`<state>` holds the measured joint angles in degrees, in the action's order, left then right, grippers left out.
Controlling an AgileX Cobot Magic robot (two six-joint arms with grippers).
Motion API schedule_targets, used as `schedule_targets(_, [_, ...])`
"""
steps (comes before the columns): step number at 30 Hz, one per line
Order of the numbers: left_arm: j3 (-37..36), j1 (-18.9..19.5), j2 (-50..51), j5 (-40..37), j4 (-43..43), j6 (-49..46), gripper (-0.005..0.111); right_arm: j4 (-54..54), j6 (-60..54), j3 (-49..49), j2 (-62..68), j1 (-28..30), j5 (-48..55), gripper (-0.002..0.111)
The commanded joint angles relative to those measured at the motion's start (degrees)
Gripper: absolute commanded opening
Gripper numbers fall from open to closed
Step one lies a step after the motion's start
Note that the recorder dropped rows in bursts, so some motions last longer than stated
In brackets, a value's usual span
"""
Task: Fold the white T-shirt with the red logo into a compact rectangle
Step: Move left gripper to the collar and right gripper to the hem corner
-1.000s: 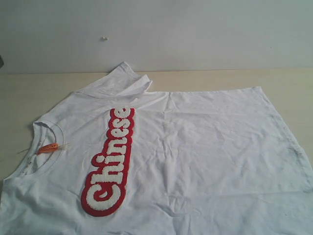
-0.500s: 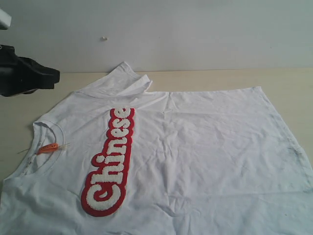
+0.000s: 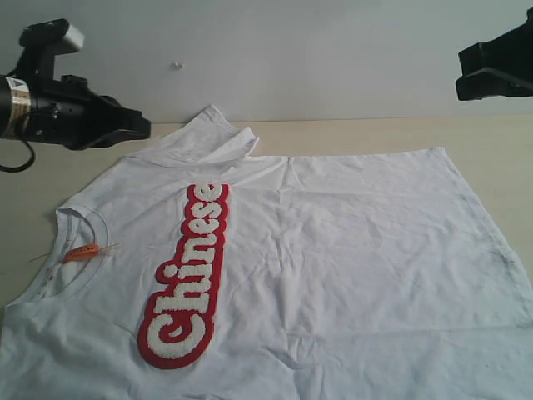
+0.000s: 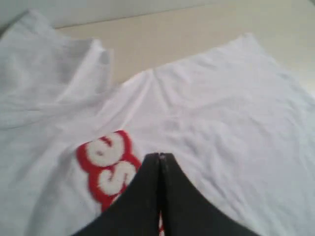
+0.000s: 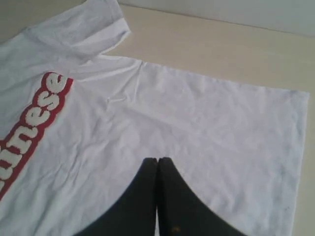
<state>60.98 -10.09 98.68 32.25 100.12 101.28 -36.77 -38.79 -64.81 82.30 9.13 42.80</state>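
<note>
Three cropped by frame: L tool, R tool, white T-shirt.

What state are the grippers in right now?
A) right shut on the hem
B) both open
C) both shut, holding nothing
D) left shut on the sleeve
C: the wrist views show the left gripper and right gripper with jaws pressed together and no cloth between them, above the T-shirt.
</note>
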Motion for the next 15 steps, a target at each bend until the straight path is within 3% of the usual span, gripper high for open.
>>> schedule_targets(1, [5.57, -0.3, 3.59, 9.68, -0.17, -3.05, 0.0, -0.15, -6.27, -4.69, 3.27, 0.23, 4.35, 0.0])
schedule_targets(4, [6.4, -1.33, 4.06, 11.39, -0.17, -17.8, 0.0, -1.12, -11.24, -7.07, 4.69, 0.23, 7.72, 0.0])
schedule_targets(7, [6.19, -4.83, 3.94, 3.23, -0.17, -35.22, 0.0, -3.75, -15.44, -8.12, 5.49, 0.23, 9.62, 0.0])
schedule_targets(10, [6.18, -9.92, 4.05, -17.32, -0.17, -42.58, 0.0, -4.86, -18.78, -8.26, 5.96, 0.23, 9.71, 0.0])
schedule_targets(11, [6.3, -13.11, 4.32, -32.25, -0.17, -42.02, 0.0, -4.5, -19.19, -8.26, 6.42, 0.23, 9.58, 0.0])
schedule_targets(12, [6.4, -15.05, 4.85, -40.98, -0.17, -42.97, 0.0, -4.11, -19.19, -8.26, 6.56, 0.23, 9.39, 0.0])
schedule_targets(14, [6.8, -17.88, 6.39, -51.81, -1.55, -49.64, 0.0, -3.01, -19.04, -8.26, 7.31, 0.23, 8.65, 0.0])
schedule_targets(15, [7.27, -18.02, 6.79, -52.34, -7.77, -55.8, 0.0, -2.19, -18.27, -8.4, 7.72, 0.23, 8.48, 0.0])
